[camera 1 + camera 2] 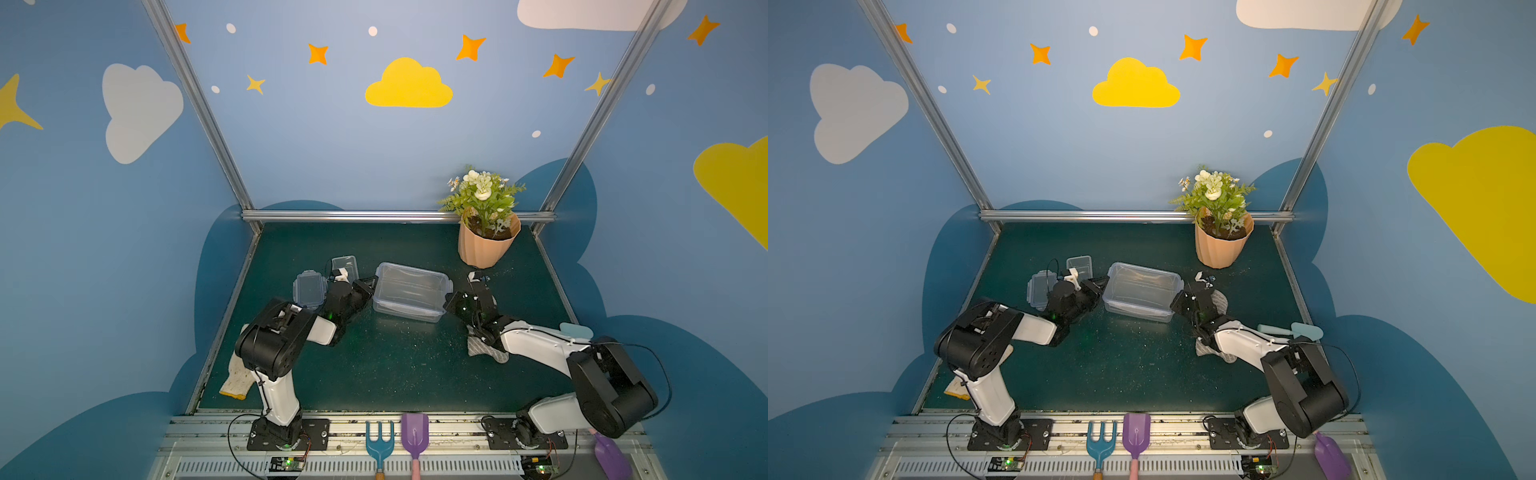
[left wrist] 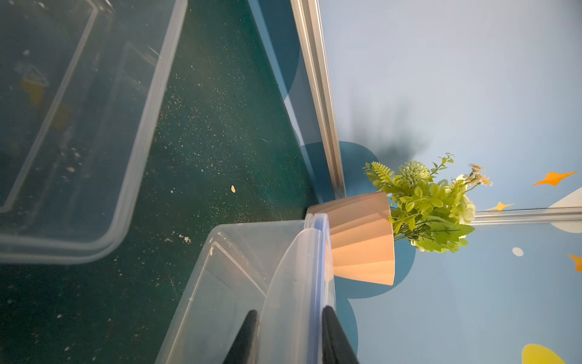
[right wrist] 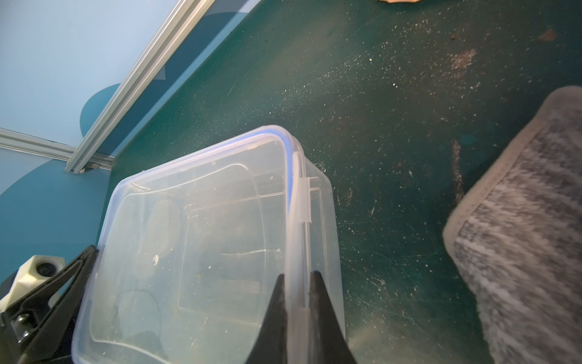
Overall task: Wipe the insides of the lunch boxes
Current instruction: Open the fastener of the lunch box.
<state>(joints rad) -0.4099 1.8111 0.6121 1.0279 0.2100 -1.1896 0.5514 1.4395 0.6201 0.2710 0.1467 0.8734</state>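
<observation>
- We find the large lunch box point(image 1: 409, 293) at mid-table, its blue-trimmed lid point(image 3: 195, 195) on.
- The left gripper point(image 2: 288, 310) is closed on the left-end clip point(image 2: 293, 268), one finger each side.
- The right gripper point(image 3: 298, 274) is pinched almost fully closed on the right-end clip point(image 3: 300, 205).
- The small lunch box point(image 1: 345, 266) sits open nearer the table's point(image 1: 395, 374) back edge, just behind the left gripper.
- We note a grey cloth point(image 3: 519, 220) under the right arm, toward the right edge.

We see blue walls point(image 1: 316, 145) painted with clouds and stars, aluminium frame rails point(image 1: 395, 215), and a dark green worktop point(image 1: 395, 365).
</observation>
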